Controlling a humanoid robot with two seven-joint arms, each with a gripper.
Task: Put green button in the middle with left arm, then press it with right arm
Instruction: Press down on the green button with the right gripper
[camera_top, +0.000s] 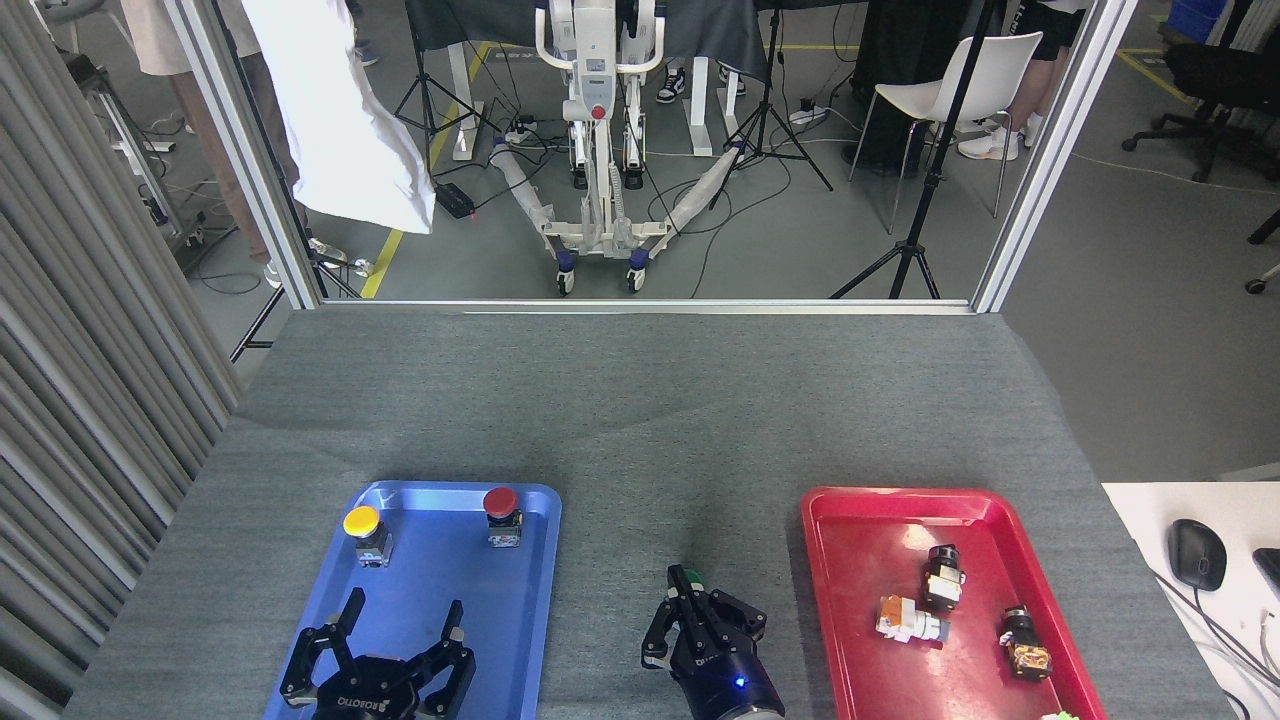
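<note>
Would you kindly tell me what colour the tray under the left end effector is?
Blue. The tray under the left end effector shows clearly in the head view.

right gripper (684, 583) over green button (694, 577) | left gripper (400, 614) spread
</note>
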